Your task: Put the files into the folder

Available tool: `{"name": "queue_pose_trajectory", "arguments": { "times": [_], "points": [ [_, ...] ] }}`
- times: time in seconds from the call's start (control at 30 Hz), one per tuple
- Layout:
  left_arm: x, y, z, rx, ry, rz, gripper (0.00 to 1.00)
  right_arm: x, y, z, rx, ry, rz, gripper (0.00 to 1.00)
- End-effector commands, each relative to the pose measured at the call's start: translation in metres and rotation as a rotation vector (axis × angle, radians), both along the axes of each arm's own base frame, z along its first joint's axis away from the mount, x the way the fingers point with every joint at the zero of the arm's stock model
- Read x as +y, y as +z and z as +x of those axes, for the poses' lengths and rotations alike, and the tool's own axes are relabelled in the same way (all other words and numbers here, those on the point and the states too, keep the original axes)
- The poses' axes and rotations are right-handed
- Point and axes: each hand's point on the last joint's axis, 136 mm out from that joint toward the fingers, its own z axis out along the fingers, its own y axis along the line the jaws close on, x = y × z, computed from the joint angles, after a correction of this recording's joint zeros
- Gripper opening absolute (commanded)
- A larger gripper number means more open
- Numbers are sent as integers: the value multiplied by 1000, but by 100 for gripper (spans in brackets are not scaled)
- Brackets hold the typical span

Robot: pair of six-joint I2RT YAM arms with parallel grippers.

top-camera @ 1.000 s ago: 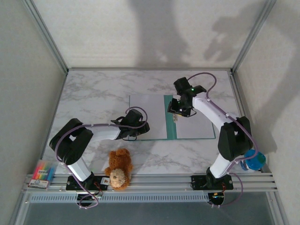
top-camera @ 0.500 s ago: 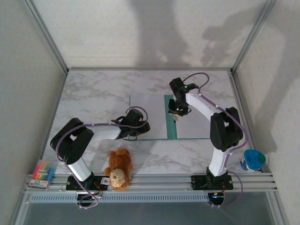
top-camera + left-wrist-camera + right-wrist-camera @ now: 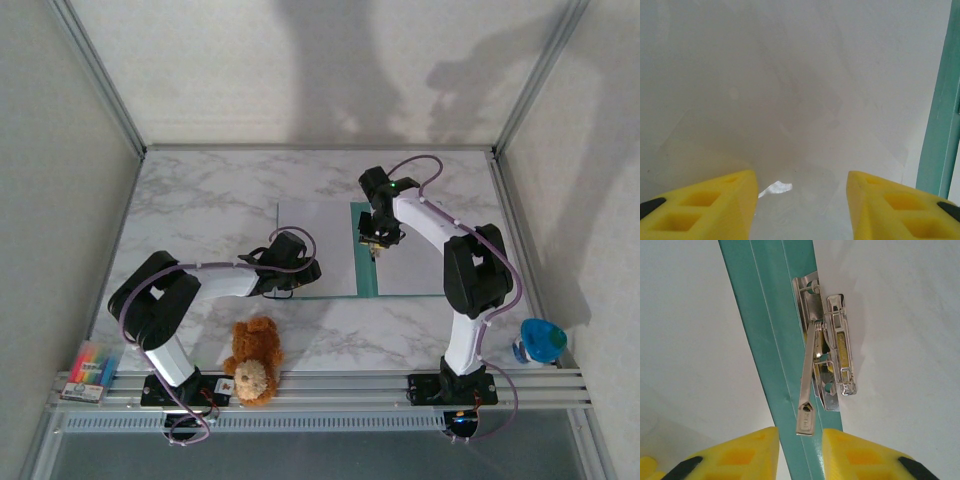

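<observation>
Elbow of right arm swung inward since a second ago; right gripper (image 3: pixel 377 240) edged left over spine (image 3: pixel 770 325). No change at left arm. Open folder (image 3: pixel 420 268) flat on table (image 3: pixel 200 200); files (image 3: pixel 318 240) on its left half, just beside spine. On right gripper, jaws narrowly parted, tip of clip lever (image 3: pixel 808 385) between them, not visibly pinched. At near-left corner of files, left gripper (image 3: pixel 296 274), jaws wide, holding nothing.

A teddy bear (image 3: pixel 251 362), marker pack (image 3: pixel 90 368) and blue object (image 3: pixel 541 340) line the near edge.
</observation>
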Motion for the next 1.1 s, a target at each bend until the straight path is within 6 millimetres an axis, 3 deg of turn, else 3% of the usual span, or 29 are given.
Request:
{"name": "queue_pose_trajectory", "arguments": {
  "times": [0.0, 0.83, 1.07],
  "points": [
    [13, -26, -14, 71, -3, 94, 52, 0, 1, 4, -10, 10, -31, 26],
    [17, -29, -18, 80, -8, 108, 53, -1, -8, 3, 23, 21, -54, 24],
    [14, -29, -18, 82, -15, 98, 53, -3, -4, 3, 13, 23, -64, 19]
  ]
}}
